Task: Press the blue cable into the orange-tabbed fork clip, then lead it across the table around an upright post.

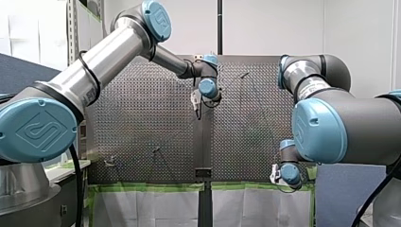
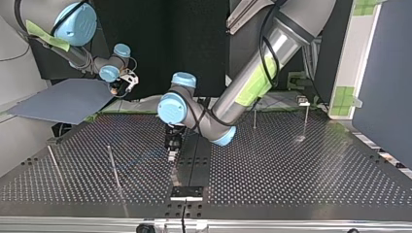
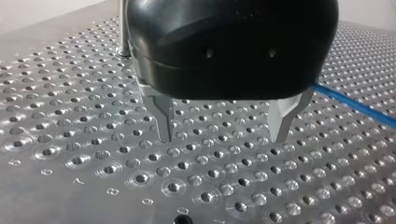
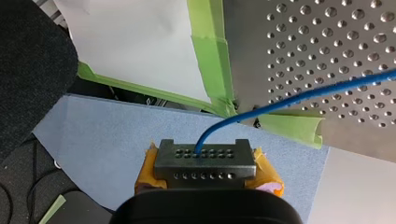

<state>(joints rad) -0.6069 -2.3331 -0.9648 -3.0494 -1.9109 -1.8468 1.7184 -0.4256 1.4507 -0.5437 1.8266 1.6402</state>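
Now, front view: the left gripper (image 1: 196,106) hangs over the middle of the table (image 1: 142,118); the right gripper (image 1: 274,175) sits by its near edge, at the view's right.
Left wrist view: its metal fingers (image 3: 164,122) stand spread with nothing between them; the blue cable (image 3: 355,105) runs over the holes just beside one finger, not touching it.
Right wrist view: yellow pads (image 4: 148,175) are clamped on a grey holed block (image 4: 205,161); the cable leaves that block and crosses the green tape (image 4: 210,60) onto the table.
Top view: an upright post (image 2: 113,166) stands to the view's left of the left gripper; you will not find the orange-tabbed fork clip in any view.
Handling: expect a thin, light, limp line with a slick jacket. Take it with the free pincer on the stretch nearest those fingers, so the short span is firm enough to press.
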